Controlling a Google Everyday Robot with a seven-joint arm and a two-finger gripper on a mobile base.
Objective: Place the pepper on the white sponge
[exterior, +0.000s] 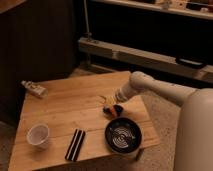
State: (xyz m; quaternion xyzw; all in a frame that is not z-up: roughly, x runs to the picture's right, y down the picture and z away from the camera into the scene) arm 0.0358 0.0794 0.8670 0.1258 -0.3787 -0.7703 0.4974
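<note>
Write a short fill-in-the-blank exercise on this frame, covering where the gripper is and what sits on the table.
1. The gripper is low over the wooden table, just behind the round black ____.
2. The small orange-red pepper lies right at the ____.
3. The white cup stands near the table's front ____ corner as the camera sees it.
4. Between the cup and the pan lies a flat ____ striped piece.

Missing words: pan; gripper; left; black

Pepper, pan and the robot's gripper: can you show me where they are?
pepper [107, 109], camera view, on its orange-red body.
black round pan [123, 134], camera view, on its ridged inside.
gripper [116, 108], camera view, at its tip just above the table beside the pepper.
</note>
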